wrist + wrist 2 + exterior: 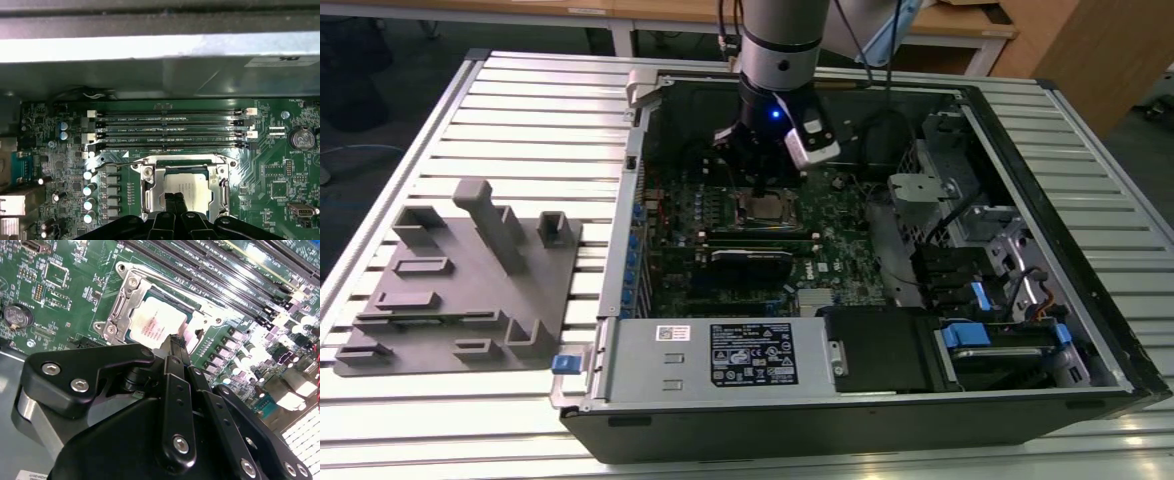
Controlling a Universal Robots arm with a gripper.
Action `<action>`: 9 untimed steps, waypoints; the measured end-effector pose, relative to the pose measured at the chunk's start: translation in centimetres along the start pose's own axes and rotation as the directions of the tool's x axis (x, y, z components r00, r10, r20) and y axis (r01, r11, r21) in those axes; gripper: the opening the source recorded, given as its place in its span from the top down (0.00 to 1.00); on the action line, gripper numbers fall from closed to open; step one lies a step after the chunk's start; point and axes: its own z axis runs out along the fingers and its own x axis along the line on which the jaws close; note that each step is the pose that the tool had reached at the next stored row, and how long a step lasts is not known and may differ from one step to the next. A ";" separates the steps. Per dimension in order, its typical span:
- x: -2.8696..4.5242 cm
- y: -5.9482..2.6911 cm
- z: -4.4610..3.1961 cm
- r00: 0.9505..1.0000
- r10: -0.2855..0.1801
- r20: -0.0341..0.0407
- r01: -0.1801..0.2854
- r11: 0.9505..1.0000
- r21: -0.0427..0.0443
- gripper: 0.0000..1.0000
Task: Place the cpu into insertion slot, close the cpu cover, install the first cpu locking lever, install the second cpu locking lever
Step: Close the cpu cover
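The cpu (190, 187) lies flat in the insertion slot (220, 172) on the green board, its pale metal top showing through the window of the cpu cover (149, 192). The cover is down around the chip in both wrist views, cpu (159, 324), cover (126, 302). My gripper (175, 198) hangs right over the chip's near edge with its black fingertips (175, 342) pressed together and nothing between them. A thin metal lever rod (117, 161) runs along the socket side facing the memory slots. From outside, the gripper (761, 190) stands over the socket (767, 208).
Long black memory slots (170, 132) lie just beyond the socket, and a row of capacitors (90, 190) beside it. A long black card (750, 256) sits nearer the case front. The open computer case (1067, 300) walls surround the board. A grey fixture (467, 280) lies at the exterior view's left.
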 end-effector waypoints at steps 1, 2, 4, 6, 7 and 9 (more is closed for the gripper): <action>0.00 0.00 0.00 1.000 -0.002 0.000 0.002 1.000 0.000 0.89; 0.00 0.00 0.00 1.000 -0.002 0.000 0.002 1.000 0.000 0.89; 0.00 0.00 0.00 1.000 -0.003 0.000 0.003 1.000 0.000 0.89; 0.00 0.00 0.00 1.000 -0.003 0.000 0.003 1.000 0.000 0.89; 0.00 0.00 0.00 1.000 -0.003 0.000 0.003 1.000 0.000 0.89; 0.00 0.00 0.00 1.000 -0.003 0.000 0.003 1.000 0.000 0.89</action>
